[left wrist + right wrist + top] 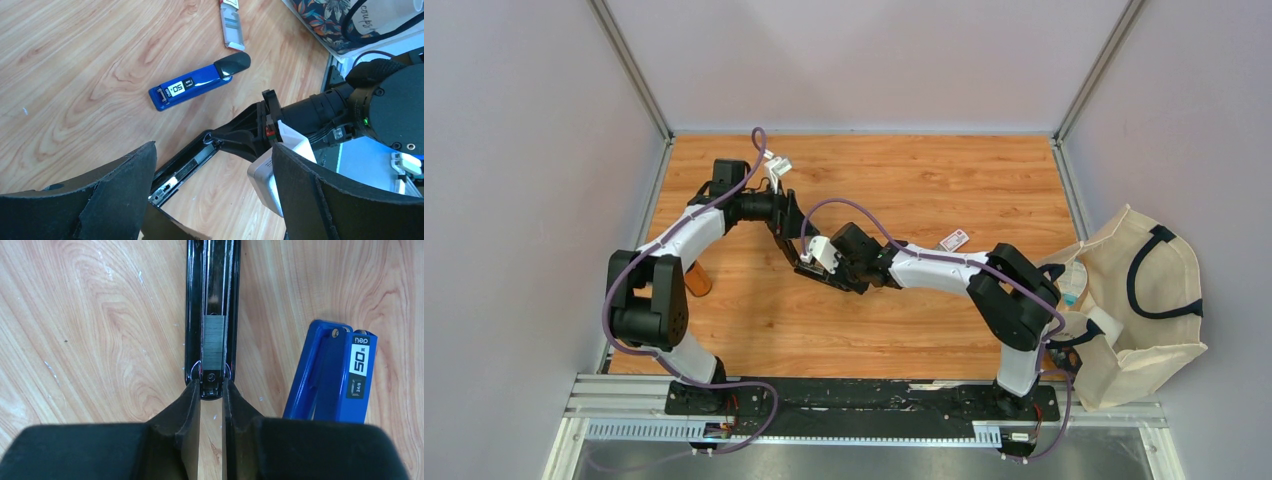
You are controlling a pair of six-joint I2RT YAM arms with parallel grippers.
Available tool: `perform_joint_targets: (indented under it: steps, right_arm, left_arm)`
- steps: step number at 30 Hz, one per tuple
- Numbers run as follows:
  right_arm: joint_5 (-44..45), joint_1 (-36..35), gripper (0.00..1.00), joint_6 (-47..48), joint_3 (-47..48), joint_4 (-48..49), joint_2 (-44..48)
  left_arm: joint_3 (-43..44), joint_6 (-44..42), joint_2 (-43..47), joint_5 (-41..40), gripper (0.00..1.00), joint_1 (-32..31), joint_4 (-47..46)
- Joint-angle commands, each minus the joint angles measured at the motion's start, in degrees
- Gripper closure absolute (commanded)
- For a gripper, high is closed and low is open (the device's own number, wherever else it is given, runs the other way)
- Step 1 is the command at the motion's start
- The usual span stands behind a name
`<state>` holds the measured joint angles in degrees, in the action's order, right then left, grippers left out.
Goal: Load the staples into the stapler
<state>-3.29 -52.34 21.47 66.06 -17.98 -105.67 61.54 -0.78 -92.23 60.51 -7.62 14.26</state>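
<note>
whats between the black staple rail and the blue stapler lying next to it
Nothing but bare wooden table separates the black rail from the blue stapler. This is clearest in the right wrist view, and the left wrist view agrees.

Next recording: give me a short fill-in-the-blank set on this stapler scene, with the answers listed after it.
1. The black stapler lies open with a strip of ___ in its channel.
2. The left pincer stands wide ___.
3. The second stapler on the table is ___ in colour.
4. The right pincer is closed on the end of the ___ stapler.

Missing words: staples; open; blue; black.
</note>
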Motion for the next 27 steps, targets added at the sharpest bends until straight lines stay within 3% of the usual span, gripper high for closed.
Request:
perform_joint_targets:
  steps: [1,15,22,27]
  right_arm:
    - [-0.2,-0.6,0.97,1.0,-1.5,-2.9,-3.8]
    - [-0.1,-0.7,0.97,0.9,-1.0,-2.9,-4.5]
    - [0.2,-0.8,0.97,1.0,-0.8,-2.9,-4.7]
    - [0.3,-0.8,0.97,1.0,-0.9,-2.7,-4.7]
  left_arm:
    - [0.0,0.4,0.9,6.4,0.07,0.2,0.1]
    - [-1.7,0.4,2.2,8.6,0.07,-2.0,-3.0]
    - [-3.1,5.8,2.7,10.3,0.07,-2.8,-8.5]
    - [-3.0,2.1,5.8,1.1,0.07,-2.8,-4.9]
